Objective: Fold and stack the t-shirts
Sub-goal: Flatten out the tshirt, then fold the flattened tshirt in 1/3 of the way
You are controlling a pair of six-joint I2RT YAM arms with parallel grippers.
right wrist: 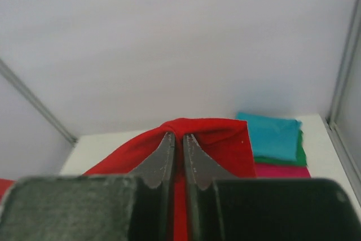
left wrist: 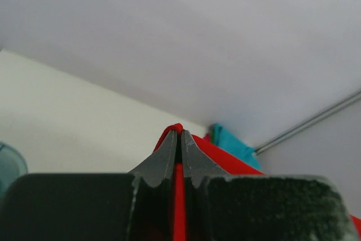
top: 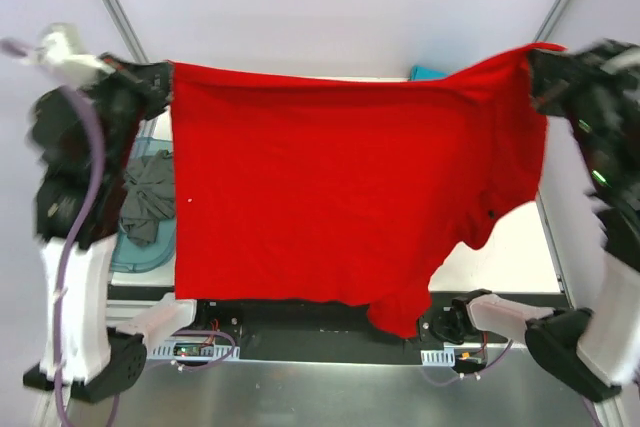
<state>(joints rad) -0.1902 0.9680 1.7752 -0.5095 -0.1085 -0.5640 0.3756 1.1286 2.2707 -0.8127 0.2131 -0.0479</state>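
Note:
The large red t-shirt (top: 330, 187) hangs spread out in the air between both arms, covering most of the table. My left gripper (top: 165, 77) is shut on its upper left corner; red cloth (left wrist: 179, 196) shows between the jaws. My right gripper (top: 535, 62) is shut on its upper right corner, with red cloth (right wrist: 211, 139) bunched at the tips. A folded stack lies at the back right: a teal shirt (right wrist: 271, 135) on top, a green one (right wrist: 282, 161) under it, a magenta-pink one (right wrist: 282, 170) at the bottom. A dark grey shirt (top: 150, 197) lies crumpled at the left.
The translucent blue plastic tub (top: 135, 257) sits at the left and holds the grey shirt. White walls with metal frame posts (top: 112, 2) close in the back. The arm bases and cables (top: 190, 342) lie along the near edge.

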